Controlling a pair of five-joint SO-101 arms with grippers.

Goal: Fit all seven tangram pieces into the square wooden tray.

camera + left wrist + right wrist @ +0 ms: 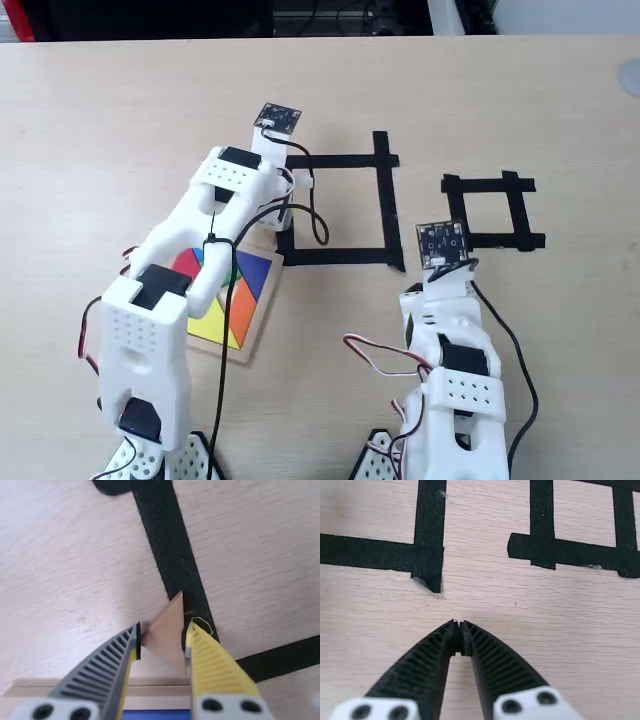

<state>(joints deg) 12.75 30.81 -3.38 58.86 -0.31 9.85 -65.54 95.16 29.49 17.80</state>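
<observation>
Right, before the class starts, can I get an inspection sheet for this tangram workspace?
Surface: pale wooden table, large tape square and small tape square in black.
Job's things: wooden tray holding coloured pieces; tan triangle piece outside it, at the large square's tape.
Clutter: grey round thing at table edge.
Grippers: left gripper shut on the triangle; right gripper shut, empty, over bare table.
Cables: black cable looping off the left arm; red and white wires by the right arm.
Surroundings: dark equipment behind table.

Tan triangle just beside the wooden tray — coloured pieces inside.
</observation>
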